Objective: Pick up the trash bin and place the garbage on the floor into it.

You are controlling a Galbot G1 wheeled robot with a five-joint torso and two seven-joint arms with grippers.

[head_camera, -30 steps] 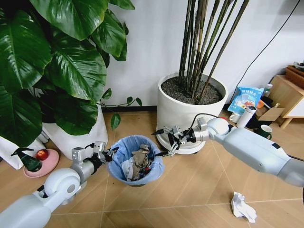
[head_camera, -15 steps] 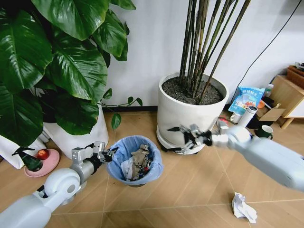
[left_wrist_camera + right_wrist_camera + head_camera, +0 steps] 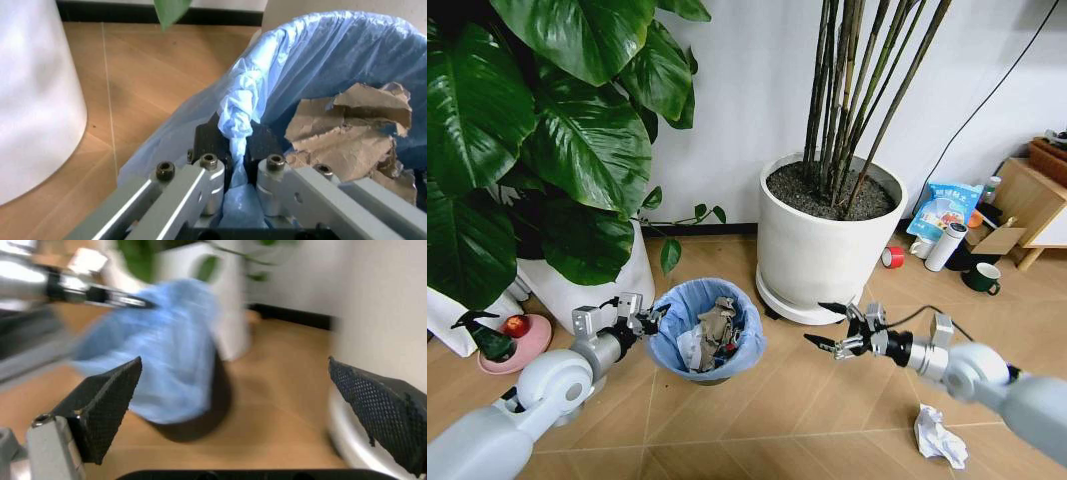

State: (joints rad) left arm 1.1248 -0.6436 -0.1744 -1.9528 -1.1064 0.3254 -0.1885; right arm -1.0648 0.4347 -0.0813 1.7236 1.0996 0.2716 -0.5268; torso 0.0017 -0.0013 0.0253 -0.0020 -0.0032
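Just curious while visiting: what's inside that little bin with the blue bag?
The trash bin holds torn brown cardboard, crumpled white paper and small scraps. Whatever lies beneath them is covered. The left gripper pinches the bag rim; the right gripper hangs open well to the right of the bin.

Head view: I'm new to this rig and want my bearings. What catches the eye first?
The trash bin, blue-lined and stuffed with garbage, stands on the floor between two big white plant pots. The left gripper is clamped on its bag rim, while the right gripper hangs open well to the right of the bin. A paper wad lies on the floor at lower right.
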